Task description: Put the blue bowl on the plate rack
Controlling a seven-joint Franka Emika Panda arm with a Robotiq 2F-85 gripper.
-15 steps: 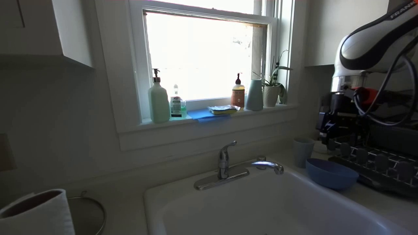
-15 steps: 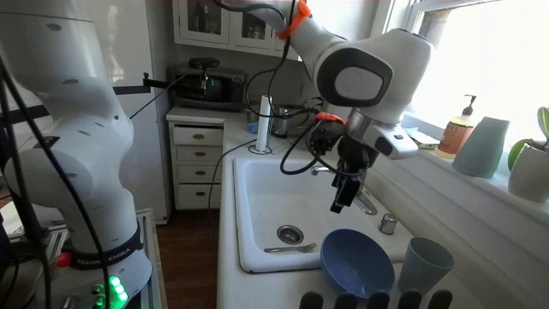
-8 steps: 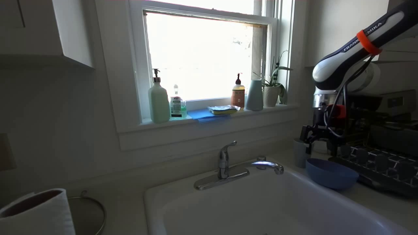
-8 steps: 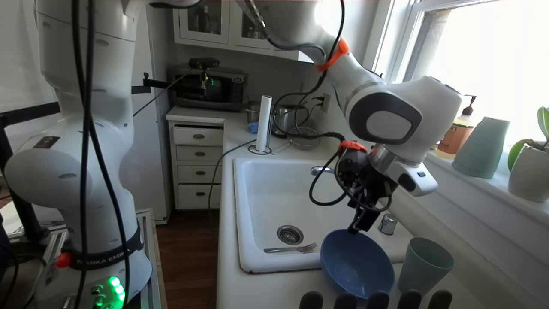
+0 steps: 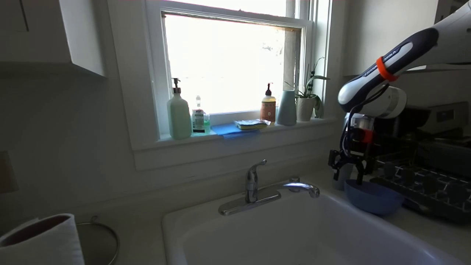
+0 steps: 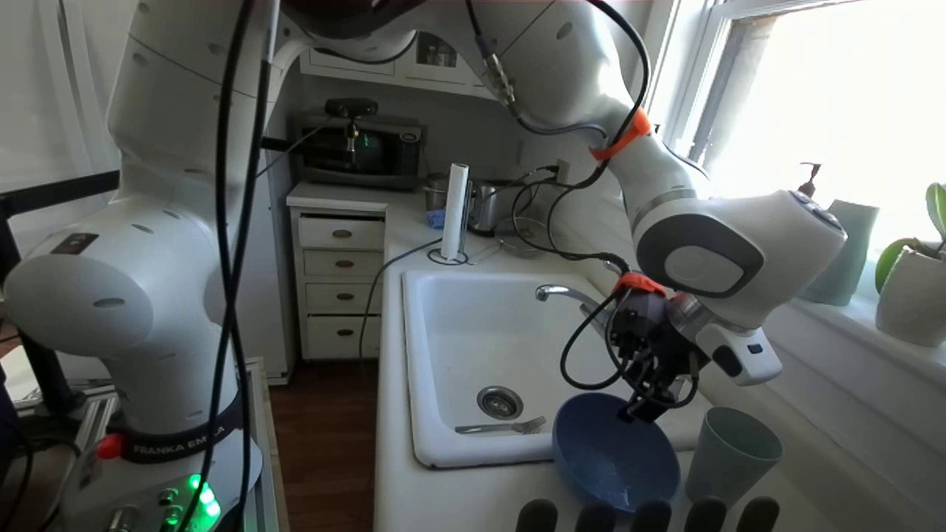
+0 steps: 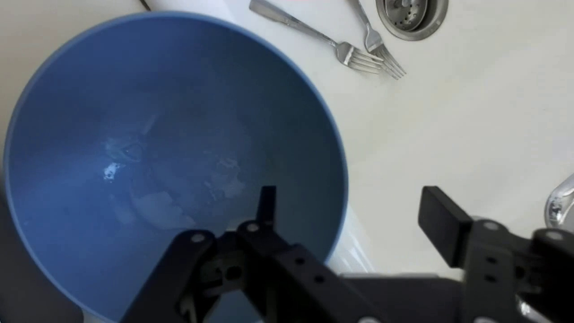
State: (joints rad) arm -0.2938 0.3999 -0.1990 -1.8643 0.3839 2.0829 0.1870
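The blue bowl (image 5: 373, 198) sits on the counter between the sink's rim and the plate rack; it also shows in an exterior view (image 6: 602, 454) and fills the left of the wrist view (image 7: 179, 112). My gripper (image 5: 347, 179) is open and empty at the bowl's sink-side rim. In the wrist view the gripper (image 7: 349, 202) has one finger over the bowl's inside and the other beyond the rim, over the sink. The rim lies between them untouched. The dark plate rack (image 5: 438, 186) stands beside the bowl; only its grey prongs (image 6: 650, 515) show in an exterior view.
A grey-green cup (image 6: 733, 454) stands close to the bowl and gripper. The sink (image 6: 480, 325) with its faucet (image 5: 252, 184) lies on the bowl's other side. Forks (image 7: 314, 33) lie in the sink. A windowsill holds bottles, a vase (image 5: 287, 106) and a potted plant (image 5: 305, 106).
My arm has come down and across to the bowl. The gripper went from above the sink to the bowl's rim. The bowl, cup and rack have not moved.
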